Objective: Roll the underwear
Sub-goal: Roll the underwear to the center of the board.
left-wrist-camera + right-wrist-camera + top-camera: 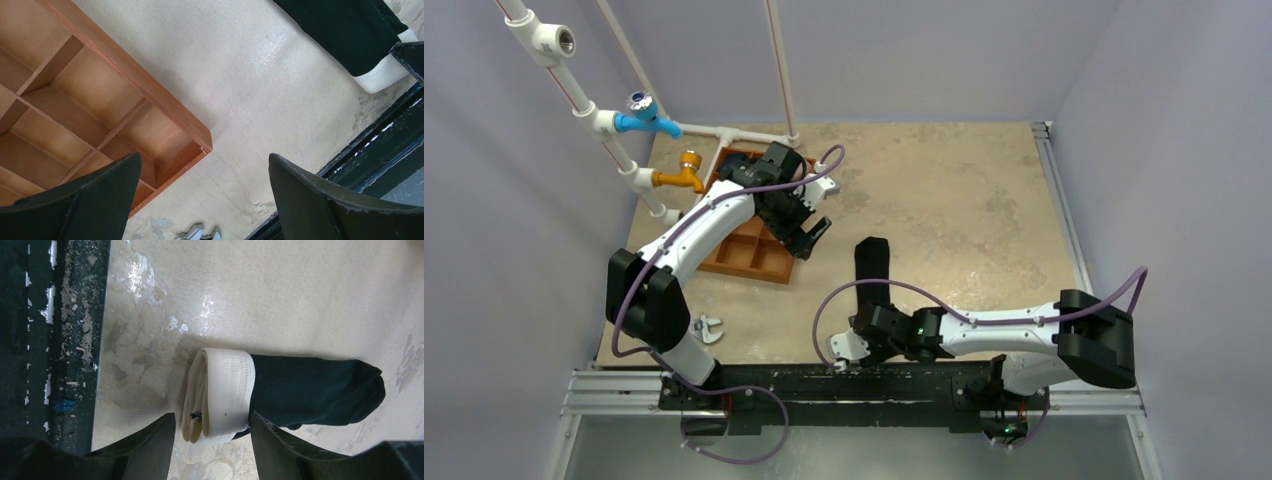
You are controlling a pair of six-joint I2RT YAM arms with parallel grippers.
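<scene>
Tabletop beneath me is beige, blotched and worn, glossy in patches, with a black rail along its near edge and pale lilac walls on three sides. White pipes with a blue tap and an orange tap stand at the far left corner, beside the brown tray. The underwear, a folded black strip with a white waistband, lies near the rail. My right gripper is about half open, its fingers either side of the waistband end. My left gripper hangs open above the tray's corner, holding nothing.
</scene>
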